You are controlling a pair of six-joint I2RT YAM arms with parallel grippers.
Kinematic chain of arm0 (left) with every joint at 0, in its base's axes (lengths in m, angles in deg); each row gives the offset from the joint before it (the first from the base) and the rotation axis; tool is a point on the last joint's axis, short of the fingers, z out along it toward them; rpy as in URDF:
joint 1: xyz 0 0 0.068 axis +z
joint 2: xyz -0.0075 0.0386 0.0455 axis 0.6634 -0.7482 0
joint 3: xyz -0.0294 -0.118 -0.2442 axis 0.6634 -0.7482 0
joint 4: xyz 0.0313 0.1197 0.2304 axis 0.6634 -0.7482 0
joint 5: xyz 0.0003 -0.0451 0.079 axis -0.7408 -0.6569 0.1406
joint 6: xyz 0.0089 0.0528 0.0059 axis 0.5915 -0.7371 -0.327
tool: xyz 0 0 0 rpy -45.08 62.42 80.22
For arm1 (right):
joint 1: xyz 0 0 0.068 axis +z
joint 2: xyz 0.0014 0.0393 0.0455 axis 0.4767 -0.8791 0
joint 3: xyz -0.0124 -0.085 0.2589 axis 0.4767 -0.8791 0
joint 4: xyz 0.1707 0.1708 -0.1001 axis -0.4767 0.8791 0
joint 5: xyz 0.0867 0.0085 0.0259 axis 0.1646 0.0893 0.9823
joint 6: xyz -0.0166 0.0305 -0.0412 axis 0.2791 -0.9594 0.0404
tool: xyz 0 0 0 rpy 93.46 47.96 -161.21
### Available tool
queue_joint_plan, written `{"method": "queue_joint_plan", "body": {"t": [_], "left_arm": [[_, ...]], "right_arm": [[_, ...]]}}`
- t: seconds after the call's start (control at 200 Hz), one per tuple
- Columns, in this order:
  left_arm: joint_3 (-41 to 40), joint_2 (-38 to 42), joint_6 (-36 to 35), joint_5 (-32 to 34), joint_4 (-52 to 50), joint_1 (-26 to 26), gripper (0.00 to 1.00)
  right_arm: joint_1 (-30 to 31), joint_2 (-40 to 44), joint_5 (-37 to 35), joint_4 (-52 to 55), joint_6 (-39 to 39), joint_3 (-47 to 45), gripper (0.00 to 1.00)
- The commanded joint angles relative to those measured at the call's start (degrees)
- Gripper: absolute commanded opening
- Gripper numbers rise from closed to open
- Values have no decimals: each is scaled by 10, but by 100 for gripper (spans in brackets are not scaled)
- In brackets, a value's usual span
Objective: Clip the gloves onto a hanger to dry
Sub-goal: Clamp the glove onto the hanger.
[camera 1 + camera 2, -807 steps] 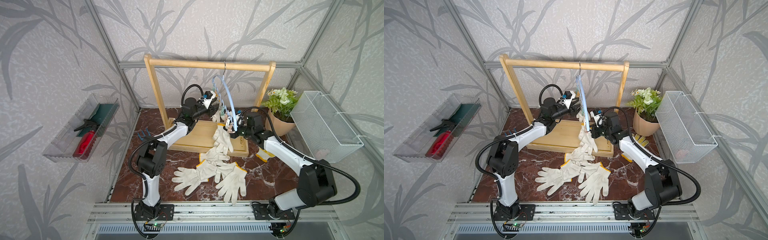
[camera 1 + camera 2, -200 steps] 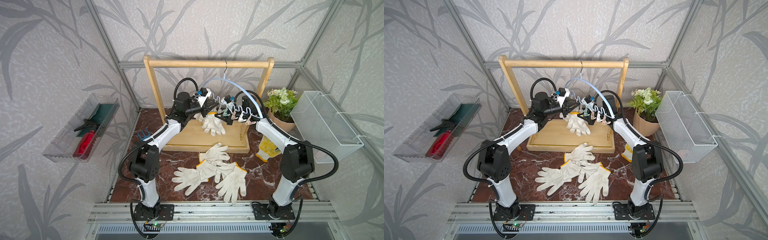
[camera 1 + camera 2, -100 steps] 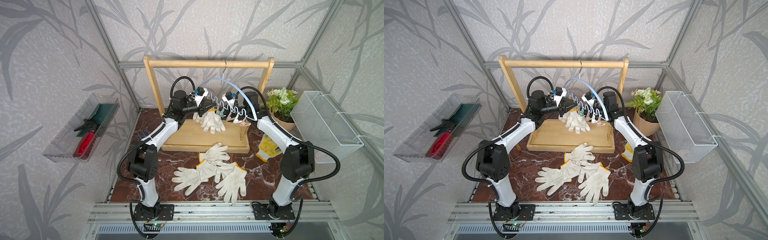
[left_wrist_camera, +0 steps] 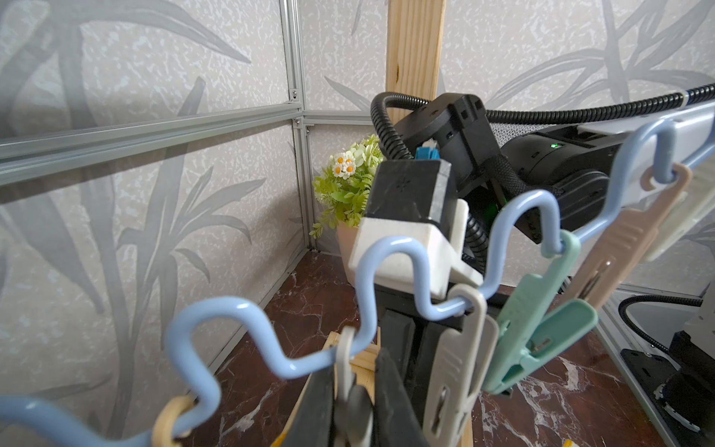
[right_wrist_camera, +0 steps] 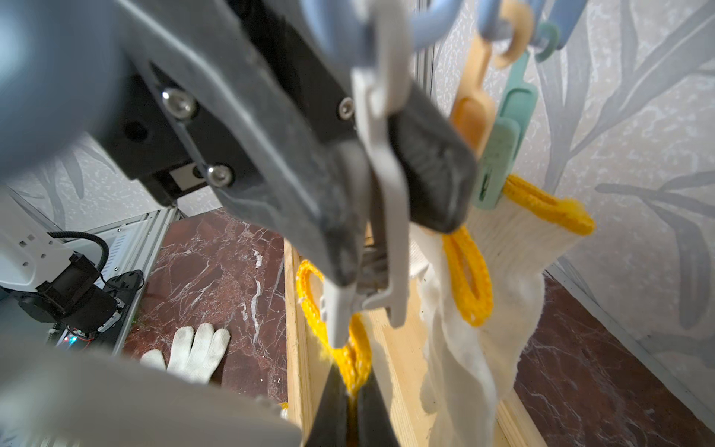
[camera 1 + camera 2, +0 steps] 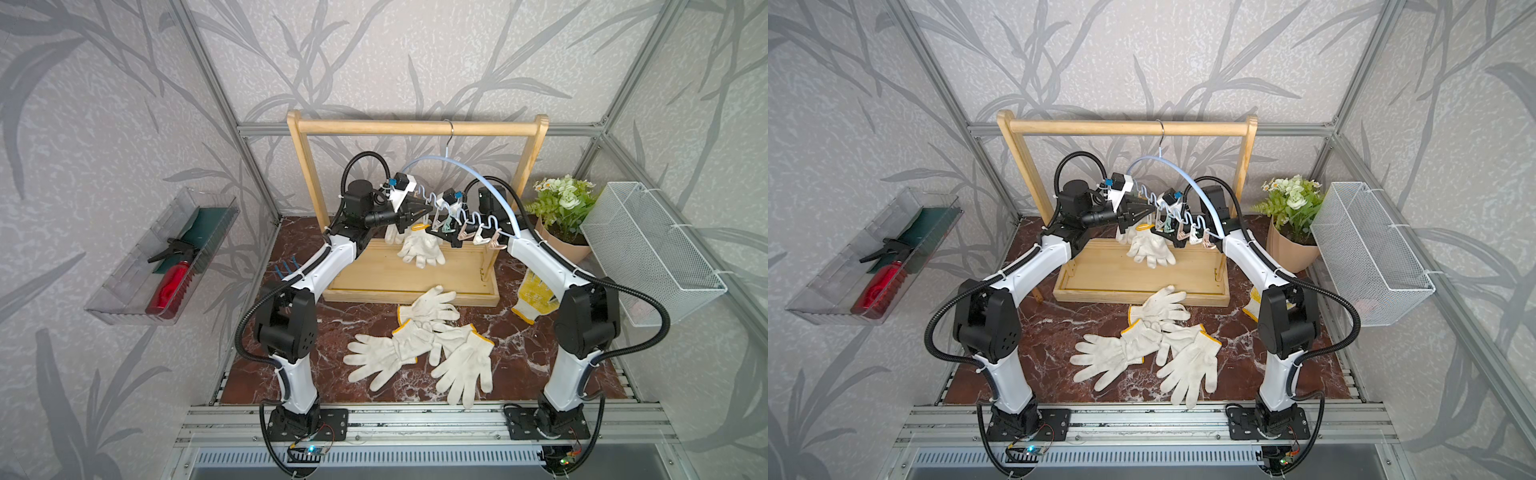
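Gloves (image 6: 419, 345) are mostly waiting in a heap on the brown table (image 6: 523, 374), but one glove (image 6: 420, 249) is hanging up high under the hanger (image 6: 446, 158), and that is the one I am working on. My right gripper (image 5: 350, 391) is squeezing tight on its yellow cuff (image 5: 358, 360) and holding it up just under a pale grey clip (image 5: 383, 185). My left gripper (image 4: 350, 402) is nearly closed too, pinching the top of that clip so its mouth is gaping open. Next to it, another glove (image 5: 514, 240) is already hanging from the green clip (image 5: 499, 166). A few seconds back the hanger was turned sideways to me and my glove was dangling low, close to the heap. Now the hanger is facing me flat, hooked on the wooden rack (image 6: 415, 126), and the glove is up by the clips, so the two are finally meeting. In the last second almost nothing is moving, which I think means I am lining things up. I cannot tell if the cuff is sitting inside the mouth yet. I think I am needing to push it in a bit more, then let the clip snap shut.
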Motion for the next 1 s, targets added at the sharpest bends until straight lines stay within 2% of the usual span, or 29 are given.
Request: {"method": "queue_joint_plan", "body": {"t": [0.0, 0.995], "left_arm": [[13, -7, -3, -15, -19, 1, 0], [2, -8, -20, -24, -27, 3, 0]], "right_arm": [[2, 7, 2, -8, 1, 3, 0], [-10, 36, -2, -72, -40, 0, 0]]}}
